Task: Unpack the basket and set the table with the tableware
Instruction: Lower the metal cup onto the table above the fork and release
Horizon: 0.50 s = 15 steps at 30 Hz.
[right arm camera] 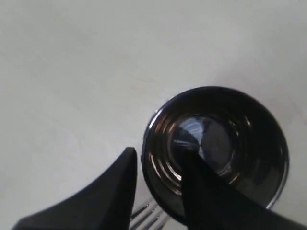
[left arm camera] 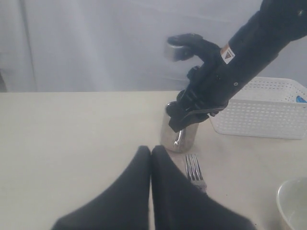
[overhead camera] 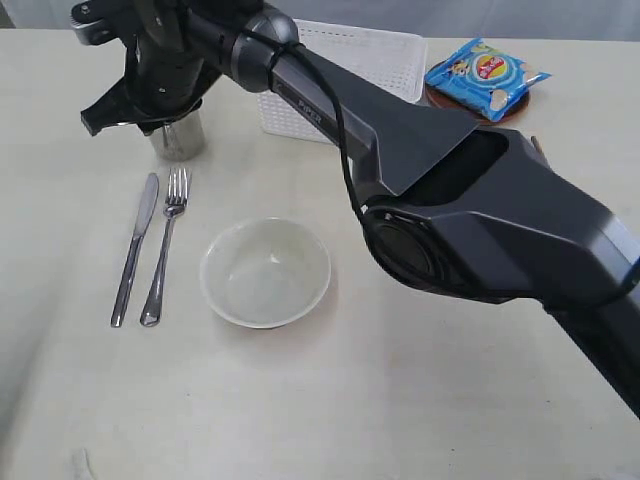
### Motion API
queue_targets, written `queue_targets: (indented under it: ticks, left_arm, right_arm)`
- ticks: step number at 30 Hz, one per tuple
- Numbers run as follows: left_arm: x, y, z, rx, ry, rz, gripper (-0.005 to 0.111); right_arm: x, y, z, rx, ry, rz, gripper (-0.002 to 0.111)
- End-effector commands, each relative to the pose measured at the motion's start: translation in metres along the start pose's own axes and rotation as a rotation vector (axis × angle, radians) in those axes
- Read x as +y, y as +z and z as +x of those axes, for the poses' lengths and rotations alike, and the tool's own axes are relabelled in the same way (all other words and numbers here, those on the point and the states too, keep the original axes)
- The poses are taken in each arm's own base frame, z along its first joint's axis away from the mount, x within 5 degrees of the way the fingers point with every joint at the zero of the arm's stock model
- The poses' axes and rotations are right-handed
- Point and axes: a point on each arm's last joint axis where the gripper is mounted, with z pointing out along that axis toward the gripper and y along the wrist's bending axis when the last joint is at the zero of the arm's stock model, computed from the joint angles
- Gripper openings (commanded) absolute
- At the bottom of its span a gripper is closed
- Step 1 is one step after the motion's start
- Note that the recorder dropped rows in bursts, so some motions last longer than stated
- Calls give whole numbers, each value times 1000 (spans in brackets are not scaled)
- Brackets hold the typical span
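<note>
Basket [overhead camera: 372, 52], white and perforated, stands at 12 o'clock on the pale desk [overhead camera: 420, 420], whose whole band from 4 to 8 o'clock lies bare but for a small white thing at the near left edge. The right arm [overhead camera: 480, 230] reaches from the 4 o'clock edge toward 10 o'clock and hides the basket's near right corner. An off-white bowl [overhead camera: 265, 272] sits just 7 o'clock of centre, with clear desk all round its rim. At 1 o'clock a blue chip bag [overhead camera: 487, 75] lies on a brown plate [overhead camera: 510, 110], near the basket's right wall. The steel mug [overhead camera: 178, 140] stands upright at 10 o'clock. The right claw [right arm camera: 157, 155] straddles its rim, one finger inside and one outside with a sliver of desk between it and the wall, so it is parted and grips nothing. Knife [overhead camera: 135, 250] and fork [overhead camera: 165, 240] lie side by side at 9 o'clock, the fork's tines close to the mug's base. The left claw [left arm camera: 151, 152] is pressed closed and empty, well above the desk.
</note>
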Motion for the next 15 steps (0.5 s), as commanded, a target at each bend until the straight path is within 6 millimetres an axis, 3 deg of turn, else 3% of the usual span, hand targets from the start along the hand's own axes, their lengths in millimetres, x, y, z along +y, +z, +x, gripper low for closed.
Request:
queue_targets:
  ticks: [1,4,10,11,14,15]
  left_arm:
    - [0,0,0,-7,-4,2,0]
    - [0,0,0,-7,-4,2,0]
    - [0,0,0,-7,-1,2,0]
    - [0,0,0,-7,-1,2,0]
    - [0,0,0,-7,-1,2,0]
    - [0,0,0,-7,-1,2,0]
  right_arm:
    - [-5,-4,-4,-24,-21,30,32]
    - [-4,-11,-12,-79,-50,25,32]
    - [0,-73,-40,-225,-40,-7,32]
    - [0,-77,-35,-162,-40,-5,29]
    - [4,-85,-36,-158,-18,-28,0]
    - [12,-83,-35,-154,-26,-33,-1]
